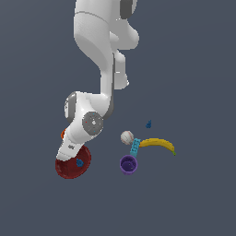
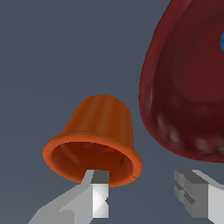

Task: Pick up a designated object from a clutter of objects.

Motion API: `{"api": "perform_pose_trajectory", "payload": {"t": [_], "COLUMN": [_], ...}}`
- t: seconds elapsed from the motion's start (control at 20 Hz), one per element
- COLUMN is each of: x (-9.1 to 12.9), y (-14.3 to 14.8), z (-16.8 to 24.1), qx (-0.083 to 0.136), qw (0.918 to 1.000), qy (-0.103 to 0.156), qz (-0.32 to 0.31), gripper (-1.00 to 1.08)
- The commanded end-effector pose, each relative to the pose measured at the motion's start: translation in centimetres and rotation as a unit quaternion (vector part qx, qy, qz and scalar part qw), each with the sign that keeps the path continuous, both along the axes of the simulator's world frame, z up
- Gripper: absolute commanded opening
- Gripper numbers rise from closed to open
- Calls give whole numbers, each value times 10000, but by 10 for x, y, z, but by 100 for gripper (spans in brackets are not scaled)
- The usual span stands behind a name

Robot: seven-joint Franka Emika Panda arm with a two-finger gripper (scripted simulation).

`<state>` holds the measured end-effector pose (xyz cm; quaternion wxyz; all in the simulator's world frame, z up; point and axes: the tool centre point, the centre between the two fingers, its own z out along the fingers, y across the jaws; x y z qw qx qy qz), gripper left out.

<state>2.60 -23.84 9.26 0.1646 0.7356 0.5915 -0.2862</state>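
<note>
The designated object, a small orange-red cup [image 2: 98,131], lies on its side with its thick-rimmed mouth towards the wrist camera. In the exterior view only a sliver of the cup [image 1: 63,134] shows behind the arm's wrist. My gripper [image 2: 142,179] is open. One finger [image 2: 100,192] sits at the cup's mouth, and the other finger [image 2: 192,192] stands beside the dark red scalloped bowl [image 2: 188,78]. Part of the cup's rim lies between the two fingers. The rest of the clutter lies towards the exterior view's right.
The dark red bowl [image 1: 73,163] holds a tiny blue piece [image 1: 79,162] and sits right next to the cup. Farther off lie a purple cup [image 1: 128,164], a light blue brick [image 1: 134,146], a white ball [image 1: 126,137], a yellow banana [image 1: 159,144] and another blue piece [image 1: 149,124].
</note>
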Motion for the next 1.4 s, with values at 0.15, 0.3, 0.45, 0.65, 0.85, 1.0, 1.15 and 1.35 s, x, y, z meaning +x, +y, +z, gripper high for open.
{"api": "perform_pose_trajectory", "payload": {"t": [0.15, 0.3, 0.45, 0.65, 0.85, 1.0, 1.15, 1.35], "x": [-1, -1, -3, -7, -8, -8, -8, -8], "y": [-5, -5, -10, -20, -22, -22, -22, -22], "z": [-5, -5, -12, -25, -28, -28, -28, -27], "qx": [-28, -23, -24, -23, -23, -23, -23, -26], "qw": [9998, 9999, 9999, 9998, 9998, 9998, 9998, 9998], "qy": [116, 98, 105, 115, 117, 117, 117, 111], "qz": [140, 113, 123, 138, 141, 141, 141, 142], "gripper": [28, 28, 28, 28, -100, -100, -100, -100]}}
